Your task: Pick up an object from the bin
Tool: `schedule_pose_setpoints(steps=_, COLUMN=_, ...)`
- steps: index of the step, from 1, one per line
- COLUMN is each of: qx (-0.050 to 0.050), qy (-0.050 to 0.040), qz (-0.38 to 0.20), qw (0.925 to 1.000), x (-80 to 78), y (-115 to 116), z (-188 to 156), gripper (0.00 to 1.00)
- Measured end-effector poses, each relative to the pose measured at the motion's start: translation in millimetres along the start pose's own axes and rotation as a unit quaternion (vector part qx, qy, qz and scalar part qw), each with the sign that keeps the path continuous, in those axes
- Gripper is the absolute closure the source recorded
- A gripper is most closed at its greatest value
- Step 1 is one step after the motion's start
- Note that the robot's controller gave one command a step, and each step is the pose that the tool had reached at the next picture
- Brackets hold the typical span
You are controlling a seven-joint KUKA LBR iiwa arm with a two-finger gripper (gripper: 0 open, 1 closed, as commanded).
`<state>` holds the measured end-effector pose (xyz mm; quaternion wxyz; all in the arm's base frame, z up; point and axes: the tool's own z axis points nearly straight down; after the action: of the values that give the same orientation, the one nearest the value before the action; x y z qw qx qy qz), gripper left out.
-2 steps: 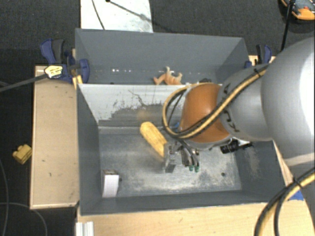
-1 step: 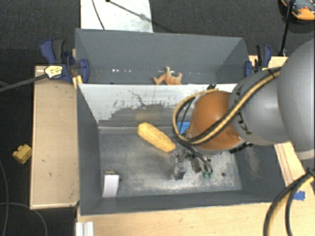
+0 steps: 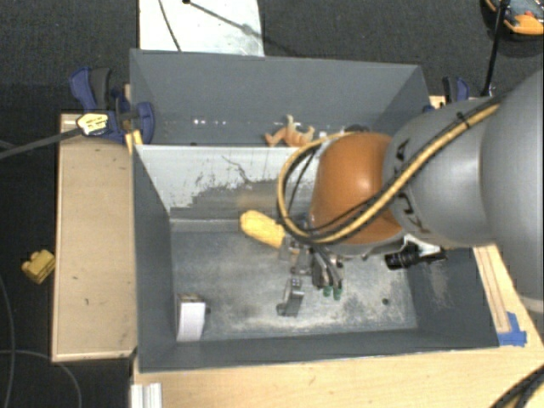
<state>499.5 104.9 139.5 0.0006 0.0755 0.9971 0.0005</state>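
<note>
Gripper (image 3: 310,294) is hanging spread and empty just beside the yellow banana-shaped toy (image 3: 262,228); closing here is probably risking bare bin floor (image 3: 238,296), or nudging it away.

Grey metal bin (image 3: 212,262), yellow oblong thing (image 3: 261,228), white small block (image 3: 192,317), pale orange figure (image 3: 289,132), orange wrist cover (image 3: 353,185).

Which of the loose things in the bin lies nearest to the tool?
The yellow oblong thing, just left of the tool. The white block sits in the near left corner, the tan thing by the far wall.
</note>
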Motion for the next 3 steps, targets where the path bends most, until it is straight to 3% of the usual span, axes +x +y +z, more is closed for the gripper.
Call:
schedule_pose_setpoints(steps=1, qx=-0.001, qy=-0.0011, qz=0.069, qw=0.9977, x=5.6, y=27, z=-26, gripper=0.0)
schedule_pose_setpoints(steps=2, qx=-0.001, qy=-0.0013, qz=0.071, qw=0.9975, x=-15.2, y=-3, z=-17, gripper=0.0)
schedule_pose_setpoints(steps=3, qx=0.0, qy=-0.004, qz=0.051, qw=0.9987, x=-50.7, y=4, z=18, gripper=0.0)
